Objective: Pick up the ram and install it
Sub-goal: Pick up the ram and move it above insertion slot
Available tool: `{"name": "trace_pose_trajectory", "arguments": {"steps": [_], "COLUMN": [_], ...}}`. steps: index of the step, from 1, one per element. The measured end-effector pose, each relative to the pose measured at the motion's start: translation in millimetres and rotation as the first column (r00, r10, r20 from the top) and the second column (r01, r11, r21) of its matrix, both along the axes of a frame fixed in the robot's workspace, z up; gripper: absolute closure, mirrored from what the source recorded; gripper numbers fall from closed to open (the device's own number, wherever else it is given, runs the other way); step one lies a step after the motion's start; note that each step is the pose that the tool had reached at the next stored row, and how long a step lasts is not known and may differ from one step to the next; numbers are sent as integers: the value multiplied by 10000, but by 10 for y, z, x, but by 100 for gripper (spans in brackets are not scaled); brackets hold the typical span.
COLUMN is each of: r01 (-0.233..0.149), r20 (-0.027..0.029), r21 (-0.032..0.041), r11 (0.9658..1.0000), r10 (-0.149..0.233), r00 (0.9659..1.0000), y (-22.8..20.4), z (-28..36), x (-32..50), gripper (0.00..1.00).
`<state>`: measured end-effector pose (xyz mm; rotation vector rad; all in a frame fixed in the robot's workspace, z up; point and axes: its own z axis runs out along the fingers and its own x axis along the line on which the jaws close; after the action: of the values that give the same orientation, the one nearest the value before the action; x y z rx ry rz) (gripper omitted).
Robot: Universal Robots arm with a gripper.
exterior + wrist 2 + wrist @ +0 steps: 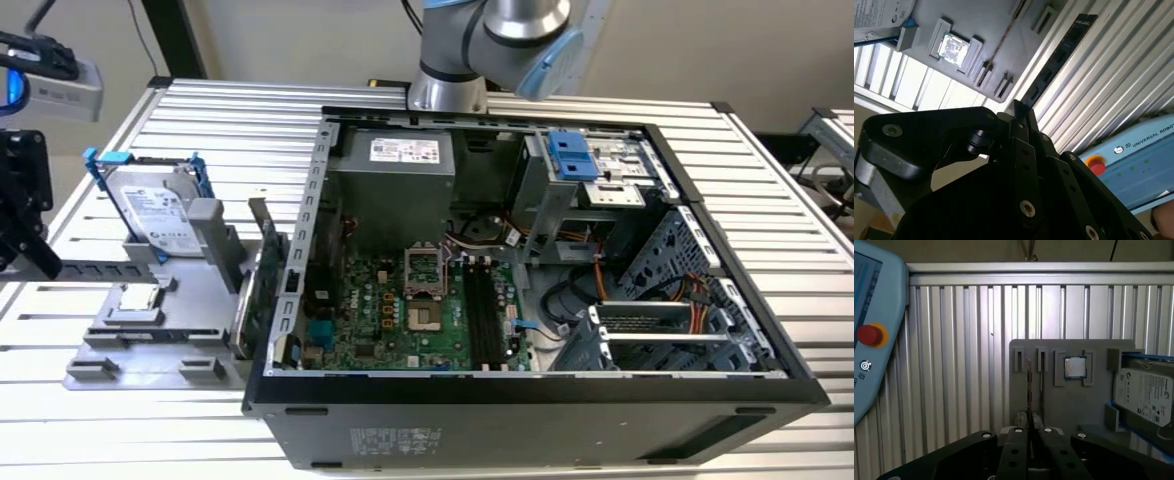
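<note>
Showing only its thin edge in the first wrist view, the long, narrow, dark circuit-board ram (1029, 390) reads as a bare line with its chips hidden. Its near end disappears between the black metal fingers (1015, 450) of the black gripper (1029, 431). The fingers stand narrow and are clamped on that end. In the second wrist view the stick juts out from the fingertips against the ribbed aluminium table (1114, 85), just beside the flat grey fixture tray (1004, 30).

On the tray, the square silver processor chip (1075, 368) sits in its recess. The silver hard drive (1146, 395) in its blue frame is cut off by the frame edge, as is the light-blue pendant with a red button (884, 300).

At the exterior view's left edge the black gripper (19, 190) is cropped. The grey arm (494, 40) is cut off at the upper middle. The open black computer case (534, 400) fills the centre, right beside the tray, and the long black slots (483, 310) of the green motherboard (387, 310) lie bare.
</note>
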<state>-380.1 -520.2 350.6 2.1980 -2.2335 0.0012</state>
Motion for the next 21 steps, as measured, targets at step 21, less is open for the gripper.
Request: {"name": "trace_pose_trajectory", "arguments": {"steps": [21], "r01": [-111], "r20": [1], "r21": [0], "r11": [9999], "r10": [111], "r00": [9999], "y": [235], "z": [280], "x": [0], "gripper": [100]}}
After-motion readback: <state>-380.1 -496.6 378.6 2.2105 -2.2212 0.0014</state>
